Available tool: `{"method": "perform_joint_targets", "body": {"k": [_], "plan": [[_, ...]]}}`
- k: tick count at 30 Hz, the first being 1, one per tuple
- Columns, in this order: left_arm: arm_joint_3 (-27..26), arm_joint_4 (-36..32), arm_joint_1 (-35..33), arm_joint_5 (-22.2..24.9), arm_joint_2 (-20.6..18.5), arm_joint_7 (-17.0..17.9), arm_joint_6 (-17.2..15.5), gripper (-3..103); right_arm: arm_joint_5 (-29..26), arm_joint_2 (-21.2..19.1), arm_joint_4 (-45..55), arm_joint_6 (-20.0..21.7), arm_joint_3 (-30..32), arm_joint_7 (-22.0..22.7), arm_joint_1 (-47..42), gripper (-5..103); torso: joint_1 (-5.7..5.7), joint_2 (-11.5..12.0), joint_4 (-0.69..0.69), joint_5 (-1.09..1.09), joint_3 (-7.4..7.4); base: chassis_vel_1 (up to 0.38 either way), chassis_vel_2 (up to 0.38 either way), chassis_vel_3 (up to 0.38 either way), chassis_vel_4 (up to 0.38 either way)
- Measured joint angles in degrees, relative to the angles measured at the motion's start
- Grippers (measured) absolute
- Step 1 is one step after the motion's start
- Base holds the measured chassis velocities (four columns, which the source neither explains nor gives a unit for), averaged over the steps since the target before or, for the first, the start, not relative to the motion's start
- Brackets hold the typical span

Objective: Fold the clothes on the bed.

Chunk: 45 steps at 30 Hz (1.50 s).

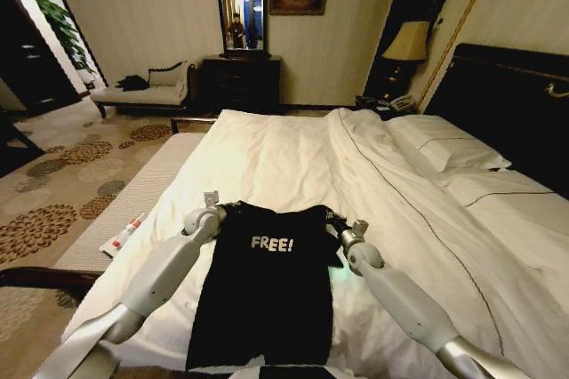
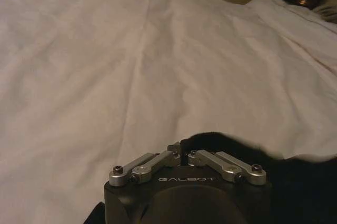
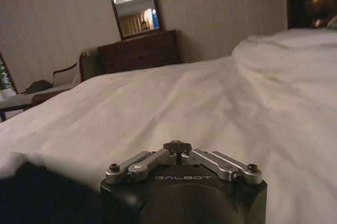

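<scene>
The black short-sleeved T-shirt with white "FREE!" lettering point(image 1: 267, 294) lies flat, chest up, on the near part of the large double bed with white duvet and dark wooden headboard point(image 1: 293, 165), its hem toward six o'clock and its collar toward twelve. The left gripper point(image 1: 212, 210) sits at about ten o'clock from the lettering, at the shirt's left shoulder; the right gripper point(image 1: 354, 235) is at about three o'clock, at the other shoulder. In the left wrist view the left gripper's linkages are drawn together with black cloth right at their tips, so it is pinching the shirt's edge. In the right wrist view the right gripper's jaws are likewise pressed together, but whether any fabric is caught between them I cannot quite tell, since the shirt shows as a dark mass off to one side.

The step in hand looks like laying the shirt out flat by both shoulders and letting go. To do it well, both pinches should catch both layers of cloth, the arms should move evenly so the collar edge stays straight, and the duvet must stay out of the grip.
</scene>
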<state>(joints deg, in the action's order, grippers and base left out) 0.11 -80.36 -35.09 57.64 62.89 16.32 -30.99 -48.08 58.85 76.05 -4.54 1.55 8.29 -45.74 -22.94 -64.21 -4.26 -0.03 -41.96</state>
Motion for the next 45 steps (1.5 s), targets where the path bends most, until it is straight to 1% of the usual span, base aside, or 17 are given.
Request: {"method": "perform_joint_targets", "body": {"k": [9,16,19,21,24,25,27,28,29,30,33,34,39,40,42,44,45], "plan": [[-1.60,8.57,1.49,-1.72,3.84,-1.23,1.09,1,2.40,3.60,-6.19,-1.72,-0.25,-0.83,3.02,0,0.00,0.00,0.01,0.02,-0.01,0.000,0.000,0.000,0.000],[-2.70,8.78,0.88,-1.86,4.28,-1.12,1.23,-2,2.41,2.76,-3.70,-1.79,0.54,-0.67,1.06,0,-0.01,0.01,0.00,0.02,-0.01,0.000,0.000,0.000,0.000],[-4.74,5.35,-0.74,-0.82,2.86,0.04,0.92,12,0.72,0.73,2.85,-1.41,3.34,0.63,-3.62,-3,-0.01,0.00,-0.01,0.03,0.00,0.000,0.000,0.000,0.000],[-5.57,3.83,-1.33,-0.64,2.26,0.41,0.64,12,-0.57,0.11,5.08,-0.99,4.40,0.87,-5.09,2,-0.01,0.00,0.00,0.02,0.00,0.000,0.000,0.000,0.000],[-10.96,-4.25,-3.67,4.07,0.18,2.76,-0.70,28,-8.84,-1.70,13.96,1.55,9.40,3.11,-9.79,19,-0.01,0.00,0.01,0.00,0.00,0.000,0.000,0.000,0.000],[-10.96,-4.25,-3.67,4.07,0.18,2.76,-0.70,28,-8.84,-1.70,13.96,1.55,9.40,3.11,-9.79,19,-0.01,0.00,0.01,0.00,0.00,0.000,0.000,0.000,0.000],[-15.19,-12.11,-5.05,9.54,-1.57,4.73,-1.27,39,-14.94,-2.28,19.54,3.01,13.54,5.32,-13.46,29,0.00,0.00,0.03,0.00,0.01,0.000,0.000,0.000,0.000],[-16.47,-15.09,-5.32,11.55,-2.17,5.33,-1.35,39,-16.28,-2.41,21.08,3.24,15.15,5.81,-15.24,29,0.00,0.00,0.03,0.02,0.01,0.000,0.000,0.000,0.000],[-18.56,-20.60,-5.54,15.32,-3.10,6.27,-1.68,45,-17.30,-2.45,22.71,3.44,17.65,6.37,-18.52,34,0.00,0.00,0.02,0.01,0.01,0.000,0.000,0.000,0.000],[-18.56,-20.60,-5.54,15.32,-3.10,6.27,-1.68,45,-17.30,-2.45,22.71,3.44,17.65,6.37,-18.52,34,0.00,0.00,0.02,0.01,0.01,0.000,0.000,0.000,0.000],[-23.93,-32.81,-6.74,22.07,-5.82,8.19,-2.50,61,-17.82,-1.33,23.88,4.59,21.30,7.34,-25.51,51,0.01,-0.01,-0.04,0.04,0.02,0.000,0.000,0.000,0.000],[-23.93,-32.81,-6.74,22.07,-5.82,8.19,-2.50,61,-17.82,-1.33,23.88,4.59,21.30,7.34,-25.51,51,0.01,-0.01,-0.04,0.04,0.02,0.000,0.000,0.000,0.000],[-31.65,-45.70,-11.34,26.39,-9.32,8.92,-3.23,84,-17.08,2.65,24.33,5.27,21.86,6.50,-30.72,73,0.01,-0.01,0.00,0.00,0.01,0.000,0.000,0.000,0.000],[-31.65,-45.70,-11.34,26.39,-9.32,8.92,-3.23,84,-17.08,2.65,24.33,5.27,21.86,6.50,-30.72,73,0.01,-0.01,0.00,0.00,0.01,0.000,0.000,0.000,0.000],[-34.63,-50.39,-13.16,29.27,-10.13,8.69,-3.42,89,-17.95,4.31,23.82,5.45,21.14,5.95,-30.58,83,0.02,-0.01,0.03,0.02,0.01,0.000,0.000,0.000,0.000],[-36.02,-52.94,-14.05,30.70,-10.58,8.64,-3.52,98,-18.45,5.34,23.14,5.46,20.60,5.38,-29.96,88,0.02,-0.01,0.04,0.02,0.01,0.000,0.000,0.000,0.000],[-36.02,-52.94,-14.05,30.70,-10.58,8.64,-3.52,98,-18.45,5.34,23.14,5.46,20.60,5.38,-29.96,88,0.02,-0.01,0.04,0.02,0.01,0.000,0.000,0.000,0.000]]}}
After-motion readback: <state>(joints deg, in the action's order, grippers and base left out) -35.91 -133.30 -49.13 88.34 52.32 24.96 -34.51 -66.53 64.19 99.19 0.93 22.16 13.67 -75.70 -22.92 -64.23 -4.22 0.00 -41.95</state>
